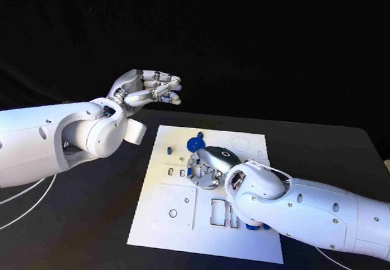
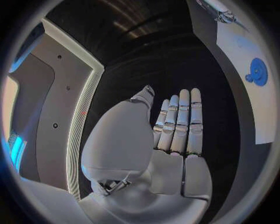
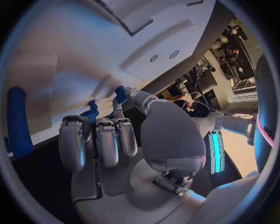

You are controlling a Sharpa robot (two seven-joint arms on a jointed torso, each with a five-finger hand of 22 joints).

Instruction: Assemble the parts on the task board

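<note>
Left hand (image 1: 151, 87): raised beyond the board's far-left corner, fingers loosely curled, holding nothing.
Right hand (image 1: 212, 166): above the board (image 1: 165, 224) centre, fingers bent; grip can't be confirmed.
Parts: blue disc (image 1: 195, 142) just beyond right hand; blue rod (image 3: 16, 122) beside it.
Nearer arm: right, by far.

The left white arm holds its silver many-fingered left hand (image 1: 149, 87) raised beyond the white task board's (image 1: 165, 227) far left corner, empty, fingers loosely curled; the right hand (image 1: 212, 168) hovers over the board's middle
</note>
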